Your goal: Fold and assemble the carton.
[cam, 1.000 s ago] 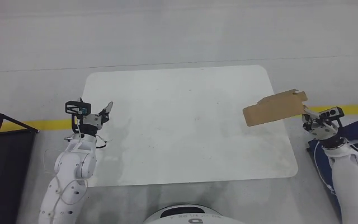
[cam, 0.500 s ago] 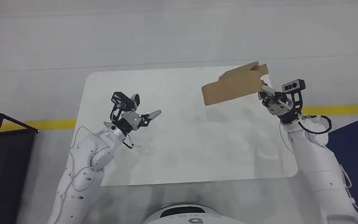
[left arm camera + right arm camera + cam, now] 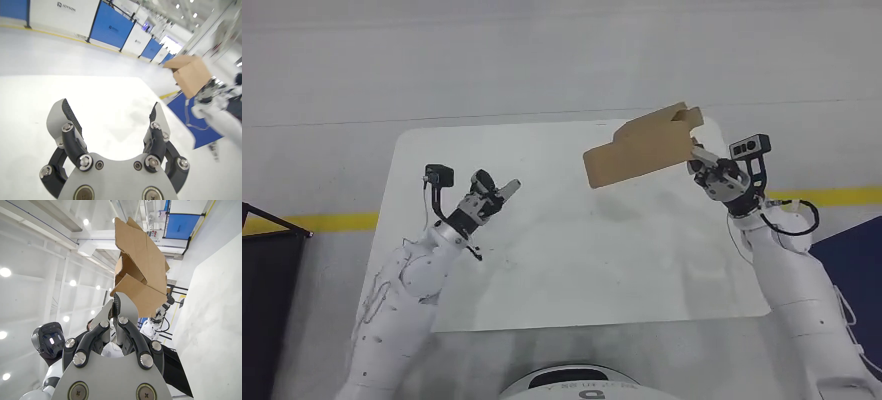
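- The right gripper is clamped on one flap edge of the carton and holds it in the air over the far right part of the white table. The brown cardboard is off the surface.
- From above, the carton reaches from the gripper toward the table's middle, and its upper corner overlaps the table's far edge.
- In the right wrist view, the right gripper has both fingers pressed together on a lower flap, and the carton rises above them with its cut flaps and creases part-opened. The table edge runs alongside.
- The left gripper hovers over the table's left part, well in from the left edge, fingers spread wide and gripping nothing.
- In the left wrist view, the left gripper points across the table toward the carton — the two are well apart, with a broad stretch of white tabletop between them.
- A yellow floor line passes beyond the table's left edge, and a blue floor mat lies off its right edge.
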Tool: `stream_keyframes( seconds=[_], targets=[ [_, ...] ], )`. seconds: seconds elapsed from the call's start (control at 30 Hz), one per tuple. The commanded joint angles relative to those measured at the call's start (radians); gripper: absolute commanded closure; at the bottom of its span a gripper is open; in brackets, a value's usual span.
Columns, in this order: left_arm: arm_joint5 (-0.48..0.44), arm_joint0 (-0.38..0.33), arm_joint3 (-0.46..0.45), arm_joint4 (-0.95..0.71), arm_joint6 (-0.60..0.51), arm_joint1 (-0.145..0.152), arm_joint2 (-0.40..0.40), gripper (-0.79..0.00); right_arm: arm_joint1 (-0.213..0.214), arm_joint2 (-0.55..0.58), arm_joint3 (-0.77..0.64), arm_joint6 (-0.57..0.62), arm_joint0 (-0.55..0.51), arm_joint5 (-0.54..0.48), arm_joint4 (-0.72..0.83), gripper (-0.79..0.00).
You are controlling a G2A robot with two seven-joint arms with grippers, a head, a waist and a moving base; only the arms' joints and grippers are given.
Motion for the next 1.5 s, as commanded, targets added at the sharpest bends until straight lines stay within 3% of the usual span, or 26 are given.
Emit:
stream_keyframes(
  seconds=[0.0, 0.13, 0.23, 0.47, 0.8, 0.87, 1.0, 1.07, 1.27, 1.47],
  targets=[
    [-0.006, -0.037, 0.036, -0.216, -0.084, -0.004, 0.027, -0.785, -0.008, -0.033, 0.009, -0.002, 0.032, -0.003, -0.010, 0.000],
    [-0.001, -0.113, 0.094, -0.391, -0.180, -0.013, 0.065, -0.785, -0.025, -0.082, 0.040, 0.004, 0.085, -0.029, 0.008, 0.000],
    [-0.008, -0.139, 0.118, -0.414, -0.202, -0.015, 0.073, -0.785, -0.034, -0.090, 0.067, 0.028, 0.106, -0.047, 0.053, 0.000],
    [0.009, -0.133, 0.151, -0.456, -0.255, -0.013, 0.079, -0.785, -0.054, -0.073, 0.094, 0.126, 0.117, -0.170, 0.175, 0.000],
    [0.016, -0.135, 0.147, -0.430, -0.254, -0.011, 0.077, -0.785, -0.056, -0.086, 0.101, 0.139, 0.117, -0.133, 0.165, 0.000],
    [0.016, -0.135, 0.147, -0.430, -0.254, -0.011, 0.077, -0.785, -0.069, -0.102, 0.087, 0.134, 0.110, -0.018, 0.327, 0.000],
    [0.016, -0.135, 0.147, -0.430, -0.254, -0.011, 0.077, -0.785, -0.117, -0.164, 0.102, 0.211, 0.104, 0.267, 0.792, 0.000],
    [0.016, -0.135, 0.147, -0.430, -0.254, -0.011, 0.077, -0.785, -0.134, -0.194, 0.111, 0.198, 0.107, 0.385, 0.924, 0.000],
    [0.016, -0.135, 0.147, -0.430, -0.254, -0.011, 0.077, -0.785, -0.157, -0.238, 0.094, 0.017, 0.095, 0.665, 1.107, 0.000],
    [0.016, -0.135, 0.147, -0.430, -0.254, -0.011, 0.077, -0.785, -0.153, -0.205, 0.007, -0.050, 0.055, 0.766, 1.110, 0.000]
  ],
)
